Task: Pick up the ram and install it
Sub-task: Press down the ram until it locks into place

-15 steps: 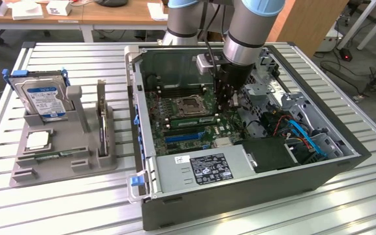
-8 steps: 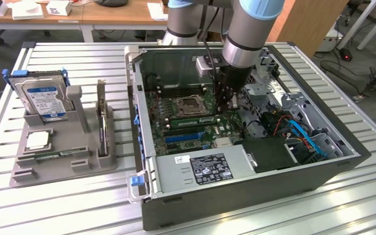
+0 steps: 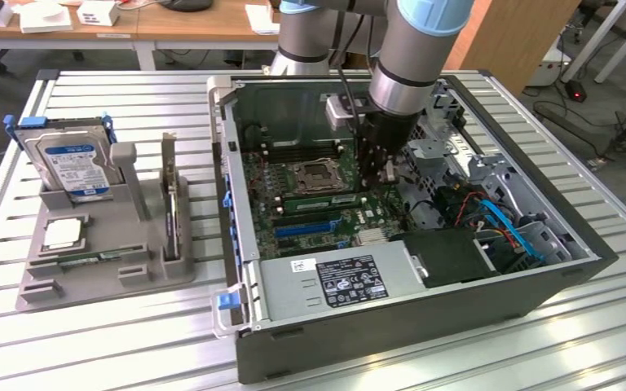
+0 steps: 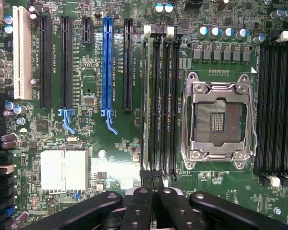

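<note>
The ram sat in a slot on the motherboard, just beside the processor socket. Looking through the wrist camera, I saw it standing on its thin edge in the outermost slot of the memory bank, on the side away from the socket. My gripper was pressed together, its tips right at one end of the ram. I could not tell if it was pinching the stick. My arm came straight down into the open computer case, wrist pointing at the board. A grey holder with a hard drive stood well apart on the table.
</note>
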`<state>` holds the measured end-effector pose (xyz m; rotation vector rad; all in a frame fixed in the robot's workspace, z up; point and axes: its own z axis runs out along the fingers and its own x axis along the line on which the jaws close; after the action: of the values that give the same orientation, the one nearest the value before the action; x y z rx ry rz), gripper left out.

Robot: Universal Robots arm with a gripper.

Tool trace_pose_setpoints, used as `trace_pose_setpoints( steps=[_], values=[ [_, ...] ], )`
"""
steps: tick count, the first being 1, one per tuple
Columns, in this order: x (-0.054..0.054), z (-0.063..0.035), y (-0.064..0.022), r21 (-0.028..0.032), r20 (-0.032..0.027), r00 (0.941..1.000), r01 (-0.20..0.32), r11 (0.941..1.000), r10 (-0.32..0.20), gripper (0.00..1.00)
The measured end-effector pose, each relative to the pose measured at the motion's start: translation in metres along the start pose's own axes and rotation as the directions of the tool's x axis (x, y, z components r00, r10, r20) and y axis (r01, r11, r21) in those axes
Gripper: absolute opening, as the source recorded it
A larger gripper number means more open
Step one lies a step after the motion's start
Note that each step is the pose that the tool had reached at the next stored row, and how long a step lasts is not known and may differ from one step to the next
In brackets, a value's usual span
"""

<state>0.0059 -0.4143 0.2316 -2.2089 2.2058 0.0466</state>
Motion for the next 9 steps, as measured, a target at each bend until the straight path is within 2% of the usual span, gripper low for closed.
trace_pose_setpoints(
  steps=[9],
  values=[
    [0.0002,0.0036,0.0,-0.0002,-0.0004,1.0,0.0,1.0,0.0,0.09]
  ],
)
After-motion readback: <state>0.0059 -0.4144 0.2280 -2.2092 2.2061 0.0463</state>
